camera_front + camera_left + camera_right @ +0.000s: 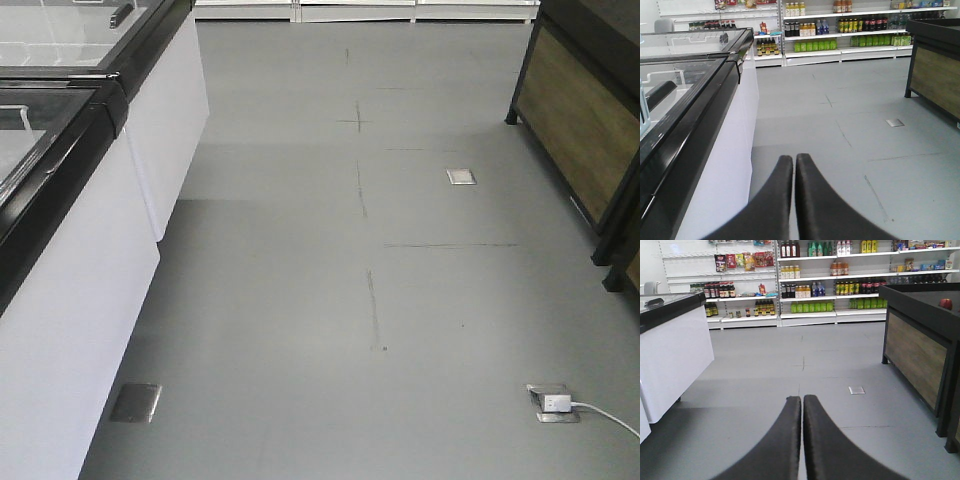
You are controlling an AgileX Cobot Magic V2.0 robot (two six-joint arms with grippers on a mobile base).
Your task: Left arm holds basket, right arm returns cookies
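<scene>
We see the left fingers (777, 200) from the left wrist view: two dark, curved pieces pressed together tip to tip with only a hairline seam between them and nothing caught in it, hanging above the grey floor (300, 300). The right fingers (785, 440) look the same from the right wrist view, together and gripping nothing, pointing down the aisle. The basket and the cookies appear in none of our three views, so we cannot tell where they are. A pale bluish sliver sits at the left edge of the left wrist view, and we cannot say what it is. Along our left runs a white chest freezer (60, 300) with a black-framed glass lid, and a second freezer unit (165, 110) stands just beyond it. On the right stands a black display stand (580, 120) with wood-toned side panels, and a small red round thing (945, 303) rests on its top. The floor carries thin dark lines and several metal plates: one plate (460, 176) is near the stand, another plate (135, 402) lies beside the freezer base, and a floor socket (553, 402) holds a white plug whose white cable (605, 415) trails off to the right. At the far end of the aisle, white shelves (815, 290) hold rows of bottles in green, yellow, orange and dark colours, with packets hung on the upper left.
</scene>
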